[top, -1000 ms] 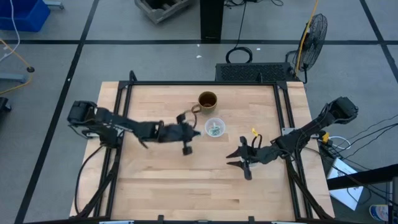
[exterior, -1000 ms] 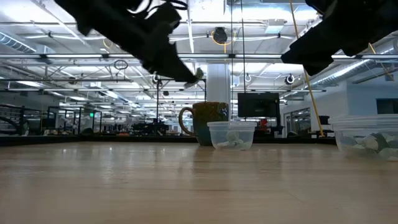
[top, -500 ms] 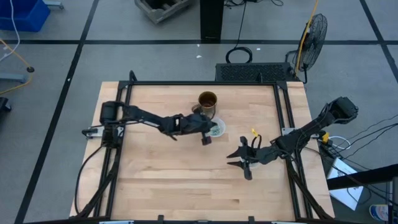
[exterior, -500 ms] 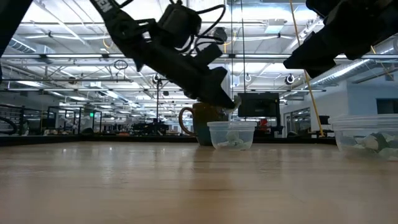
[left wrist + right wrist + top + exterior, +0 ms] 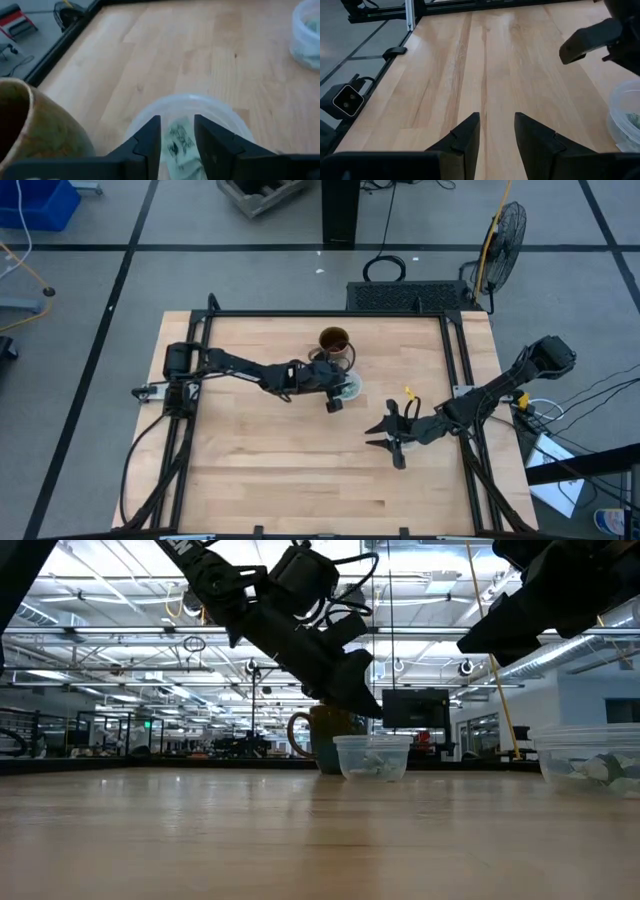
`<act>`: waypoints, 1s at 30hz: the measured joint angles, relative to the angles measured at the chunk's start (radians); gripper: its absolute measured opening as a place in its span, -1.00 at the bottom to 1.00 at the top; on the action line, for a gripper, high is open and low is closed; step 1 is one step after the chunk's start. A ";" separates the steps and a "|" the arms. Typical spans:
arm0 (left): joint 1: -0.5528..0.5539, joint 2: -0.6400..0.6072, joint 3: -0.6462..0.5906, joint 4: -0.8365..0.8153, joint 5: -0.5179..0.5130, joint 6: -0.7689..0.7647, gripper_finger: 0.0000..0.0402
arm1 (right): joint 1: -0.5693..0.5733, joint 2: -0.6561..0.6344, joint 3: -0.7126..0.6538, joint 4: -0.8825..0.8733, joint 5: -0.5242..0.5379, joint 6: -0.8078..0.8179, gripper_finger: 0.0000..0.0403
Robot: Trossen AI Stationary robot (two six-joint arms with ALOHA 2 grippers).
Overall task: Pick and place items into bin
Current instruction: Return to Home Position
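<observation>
A small clear cup stands on the table right next to the brown mug, on the mug's near side. Pale green-and-white bits lie in the cup. My left gripper hangs just above the cup, fingers pointing down and open. In the left wrist view one green-and-white bit shows in the gap between the fingers, over the cup's inside. I cannot tell whether it is falling or lying there. My right gripper stands open above bare wood at the near right.
A second clear container with more pale bits stands to the right, close by my right arm. A small yellow thing sits on that arm's cable loop. Bare wood spreads over the left and near parts of the table.
My left gripper has swung toward the table's right edge and come down over the clear cup beside the mug. The pale bit that showed at its fingertips in the low view no longer shows there.
</observation>
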State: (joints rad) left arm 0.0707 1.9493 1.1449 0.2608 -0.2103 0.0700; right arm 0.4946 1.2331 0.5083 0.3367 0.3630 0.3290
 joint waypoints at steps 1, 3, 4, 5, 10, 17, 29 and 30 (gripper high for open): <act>-0.002 -0.009 -0.001 -0.010 0.000 -0.001 -0.37 | 0.000 0.000 0.000 0.001 0.000 0.000 -0.43; -0.009 -0.038 -0.001 -0.014 0.000 0.001 -0.36 | 0.000 0.000 0.000 0.000 0.000 0.000 -0.43; -0.014 -0.062 0.000 -0.011 0.000 0.007 -0.36 | 0.000 0.000 0.000 0.001 0.000 0.000 -0.43; -0.017 -0.089 0.000 -0.023 0.000 0.016 -0.36 | 0.000 0.000 0.000 0.005 0.000 0.000 -0.43; -0.033 -0.232 0.000 -0.114 0.000 0.041 -0.36 | 0.000 -0.004 0.000 0.068 0.000 -0.024 -0.43; -0.035 -0.428 0.001 -0.398 0.000 -0.057 -0.36 | -0.017 -0.131 0.000 0.034 0.002 -0.188 -0.43; -0.090 -0.873 -0.017 -1.021 -0.070 -0.382 -0.36 | -0.038 -0.556 -0.048 -0.324 0.004 -0.028 -0.43; -0.109 -0.913 -0.030 -1.054 -0.096 -0.402 -0.36 | -0.038 -0.572 -0.079 -0.276 0.004 -0.039 -0.43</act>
State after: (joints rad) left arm -0.0384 1.0364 1.1153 -0.7936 -0.3060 -0.3320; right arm 0.4564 0.6613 0.4297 0.0611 0.3667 0.2899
